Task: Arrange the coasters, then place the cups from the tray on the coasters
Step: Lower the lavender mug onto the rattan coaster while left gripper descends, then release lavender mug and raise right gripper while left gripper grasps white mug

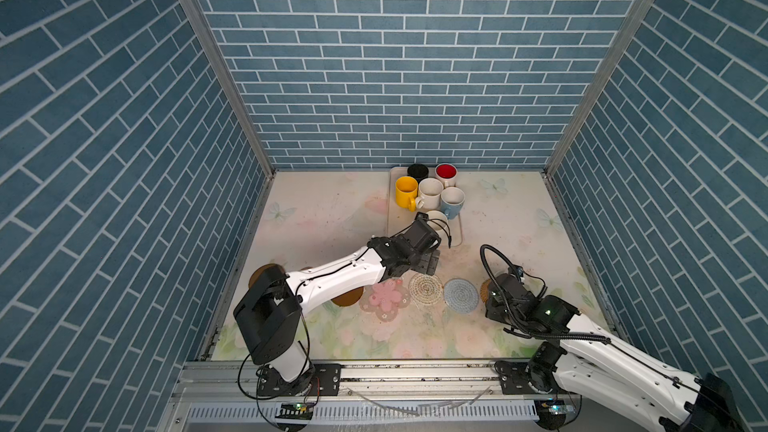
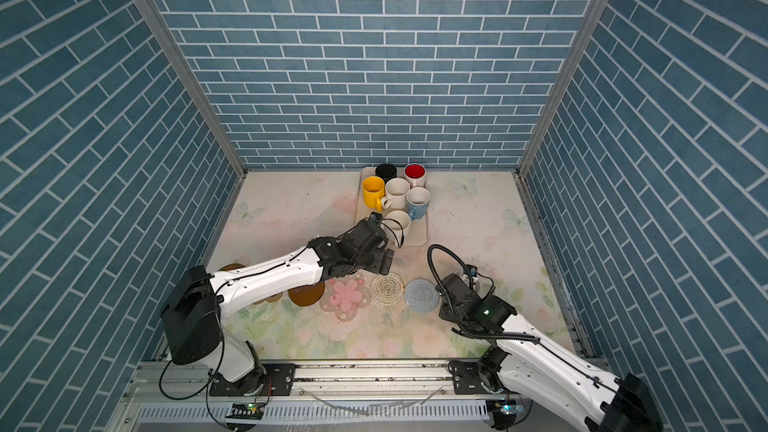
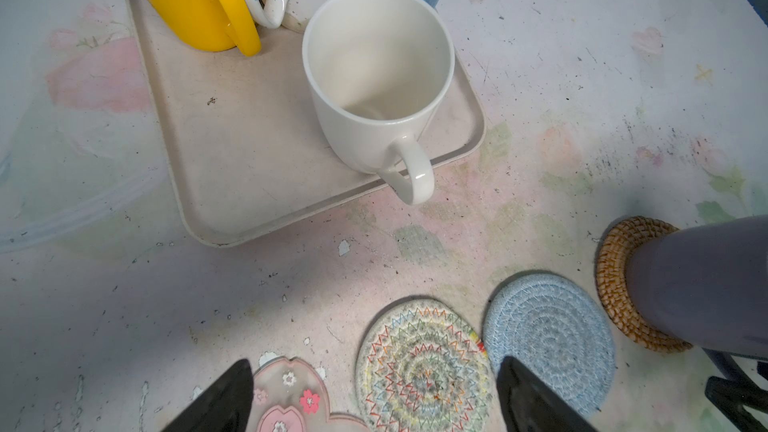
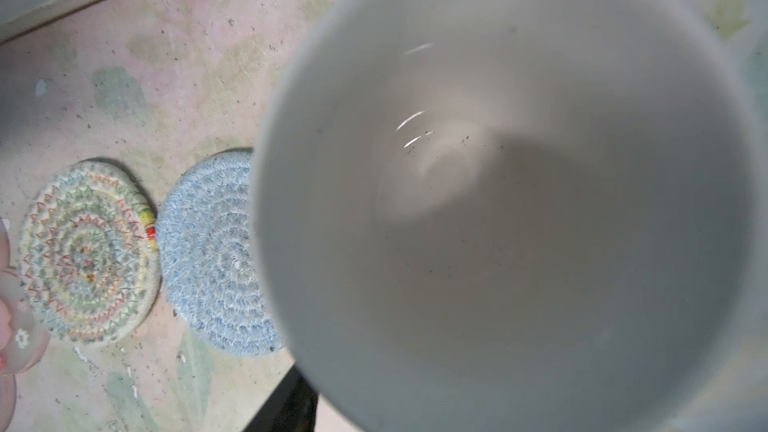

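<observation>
On the tray [image 1: 395, 222] stand yellow [image 1: 406, 191], black [image 1: 417, 171], red-inside [image 1: 446, 174], light blue [image 1: 452, 200] and two cream cups [image 1: 431, 193] [image 3: 374, 76]. The coasters lie in a row: brown disc [image 1: 347, 299], pink flower [image 1: 384, 295], white woven [image 1: 425, 288], light blue [image 1: 460, 296], tan [image 3: 615, 268]. The lavender cup [image 3: 698, 284] stands on the tan coaster. My left gripper [image 3: 374, 392] hangs open and empty over the white woven coaster, short of the tray. My right gripper [image 1: 498, 286] is at the lavender cup; only one finger [image 4: 286, 405] shows beside its wall.
Another brown disc [image 1: 259, 274] lies far left, partly under the left arm. Blue brick walls close in three sides. The metal rail [image 1: 415, 371] with both arm bases runs along the front edge.
</observation>
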